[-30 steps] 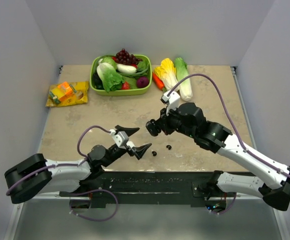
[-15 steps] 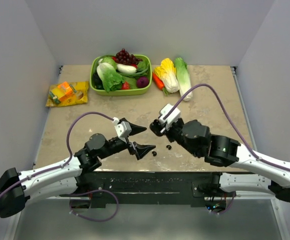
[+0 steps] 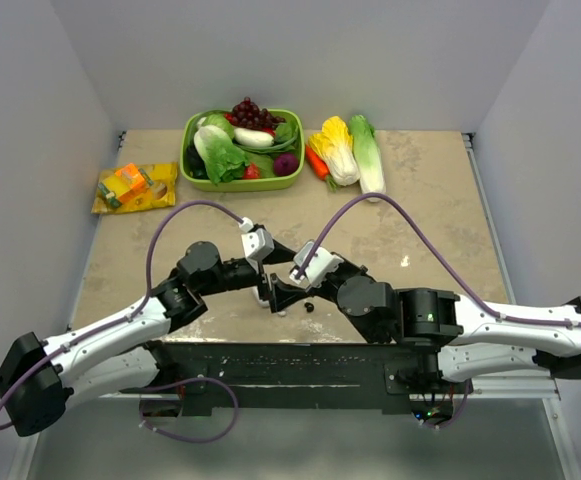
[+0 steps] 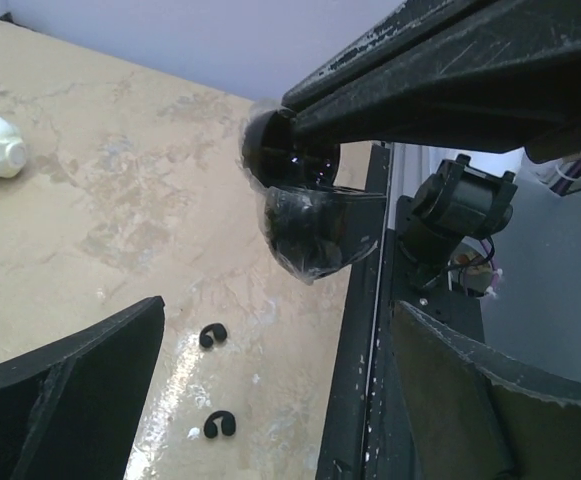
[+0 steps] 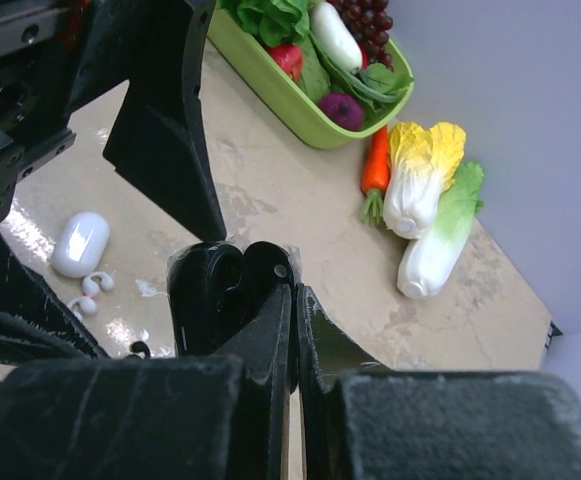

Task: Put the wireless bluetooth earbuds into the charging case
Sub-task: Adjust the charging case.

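1. Wireless bluetooth earbuds [image 3: 309, 307] lie loose on the marbled tabletop [image 3: 420, 200] near its front edge. Two black buds [image 4: 212, 335] sit close together but apart, and two white buds [image 5: 90, 290] rest just beside a closed white charging case [image 5: 80, 243].
2. The right tool [image 5: 295, 300], its fingers pressed together, pinches a glossy black charging case [image 4: 305, 225]. The case appears hinged open and is held close to the tabletop's front edge.
3. The left tool [image 4: 278, 305] stands spread wide, one finger at each lower corner of its wrist view. It faces the held case without touching it. The black buds lie on the tabletop between its left finger and the case.
4. From above, both arms reach in to the middle of the front edge and their tools crowd together. One black bud shows on the tabletop just in front of them.
5. At the back of the tabletop, a green basket [image 3: 240, 183] holds lettuce, grapes and other produce. A carrot [image 3: 317, 163] and two napa cabbages [image 3: 368, 160] lie to its right, and a yellow-and-orange snack packet [image 3: 135, 187] lies to its left.
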Available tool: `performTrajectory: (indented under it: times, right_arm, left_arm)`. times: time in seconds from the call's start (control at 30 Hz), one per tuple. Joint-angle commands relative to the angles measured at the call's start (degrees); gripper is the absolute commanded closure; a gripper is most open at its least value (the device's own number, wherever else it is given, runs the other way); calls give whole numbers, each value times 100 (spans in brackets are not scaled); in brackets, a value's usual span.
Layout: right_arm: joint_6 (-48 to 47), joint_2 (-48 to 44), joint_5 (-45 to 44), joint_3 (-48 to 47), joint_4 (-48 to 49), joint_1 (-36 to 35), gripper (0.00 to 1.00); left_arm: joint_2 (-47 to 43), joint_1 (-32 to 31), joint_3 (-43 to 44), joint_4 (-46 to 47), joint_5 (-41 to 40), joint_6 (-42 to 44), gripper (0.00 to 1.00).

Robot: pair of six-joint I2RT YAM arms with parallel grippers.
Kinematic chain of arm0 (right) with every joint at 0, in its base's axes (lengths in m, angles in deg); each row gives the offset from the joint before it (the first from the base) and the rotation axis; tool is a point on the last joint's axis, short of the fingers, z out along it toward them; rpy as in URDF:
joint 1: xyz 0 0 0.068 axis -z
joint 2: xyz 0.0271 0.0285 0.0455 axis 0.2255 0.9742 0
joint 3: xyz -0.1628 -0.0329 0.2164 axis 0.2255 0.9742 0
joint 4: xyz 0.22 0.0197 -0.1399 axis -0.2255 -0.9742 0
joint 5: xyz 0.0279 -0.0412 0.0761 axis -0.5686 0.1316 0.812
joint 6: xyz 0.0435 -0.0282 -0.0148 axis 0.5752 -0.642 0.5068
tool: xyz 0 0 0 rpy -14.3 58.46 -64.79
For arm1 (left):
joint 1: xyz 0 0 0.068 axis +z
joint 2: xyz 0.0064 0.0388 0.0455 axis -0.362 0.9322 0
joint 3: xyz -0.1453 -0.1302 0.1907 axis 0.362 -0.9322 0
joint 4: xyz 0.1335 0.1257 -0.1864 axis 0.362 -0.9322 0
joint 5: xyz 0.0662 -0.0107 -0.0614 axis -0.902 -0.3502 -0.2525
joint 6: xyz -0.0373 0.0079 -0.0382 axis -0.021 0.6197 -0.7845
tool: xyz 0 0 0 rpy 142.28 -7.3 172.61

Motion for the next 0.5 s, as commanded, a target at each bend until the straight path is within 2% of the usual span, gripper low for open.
performTrajectory:
  times: [0.0, 0.47]
  right_arm:
    - [-134, 45, -443, 46, 292, -65, 100]
    - [-81, 142, -197, 72, 415, -56, 100]
  left_arm:
    - [127, 26, 161, 362, 457, -70, 3]
    - [346, 26, 117, 1232, 528, -219, 9]
